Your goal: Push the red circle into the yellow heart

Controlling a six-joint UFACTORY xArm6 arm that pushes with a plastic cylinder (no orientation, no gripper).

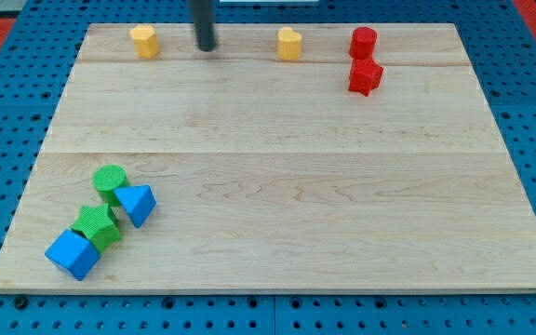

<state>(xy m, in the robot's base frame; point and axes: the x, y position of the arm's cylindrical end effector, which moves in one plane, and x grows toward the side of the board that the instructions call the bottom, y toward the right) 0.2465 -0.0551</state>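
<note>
The red circle [363,42] stands near the view's top right of the wooden board. The yellow heart [289,44] stands to its left, a clear gap between them. My tip [206,47] is near the view's top edge, left of the yellow heart and right of a yellow hexagon-like block [143,41]. It touches no block. The rod rises out of the view's top.
A red star-like block [365,76] sits just below the red circle, touching it. At the view's bottom left cluster a green circle [110,180], a blue triangle [137,204], a green star-like block [96,225] and a blue cube [72,254]. The board's edge [277,288] borders blue pegboard.
</note>
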